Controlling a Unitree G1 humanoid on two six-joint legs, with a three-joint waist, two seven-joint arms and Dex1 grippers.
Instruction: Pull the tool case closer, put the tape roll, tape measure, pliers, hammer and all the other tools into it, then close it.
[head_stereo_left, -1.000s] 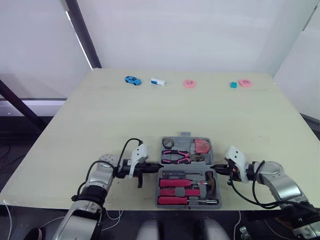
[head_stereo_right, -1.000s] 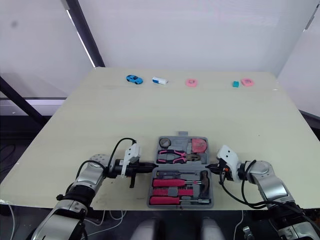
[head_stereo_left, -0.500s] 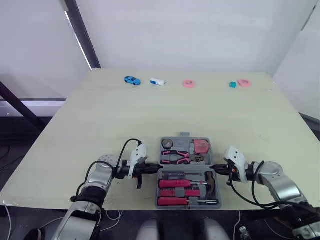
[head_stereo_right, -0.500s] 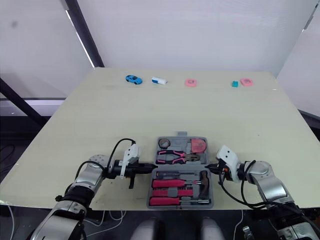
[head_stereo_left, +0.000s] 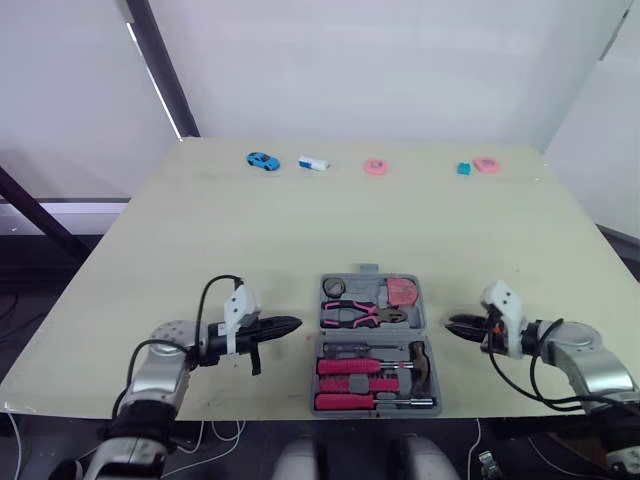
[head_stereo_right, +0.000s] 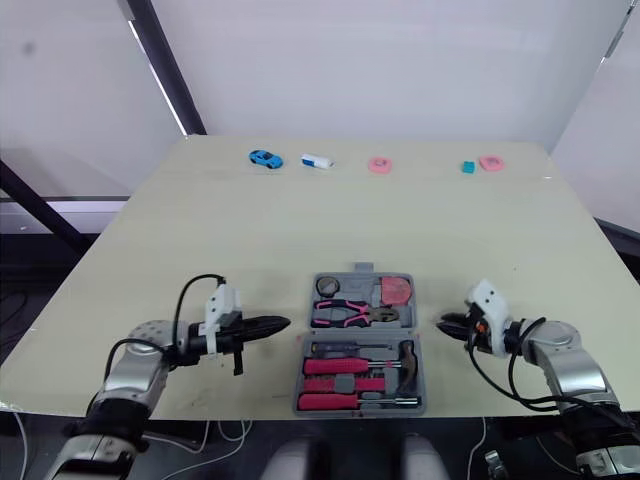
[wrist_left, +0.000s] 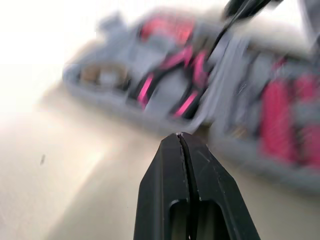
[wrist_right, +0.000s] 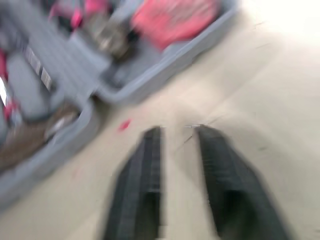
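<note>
fingers pressed together, the left gripper (head_stereo_left: 288, 324) points at the open tool case (head_stereo_left: 421, 374) from just beside it, not touching. the case lies between both grippers near the front edge of the table (head_stereo_left: 300, 230), tools (head_stereo_left: 350, 366) seated in both halves. right gripper (head_stereo_left: 457, 325) hovers beside it, fingers apart. a lopsided push on the lid (head_stereo_left: 371, 292) could skid the case off that edge.

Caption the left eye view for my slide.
Open tool case, tools inside, near the table's front edge; shut left gripper and open right gripper flank it, apart.
</note>
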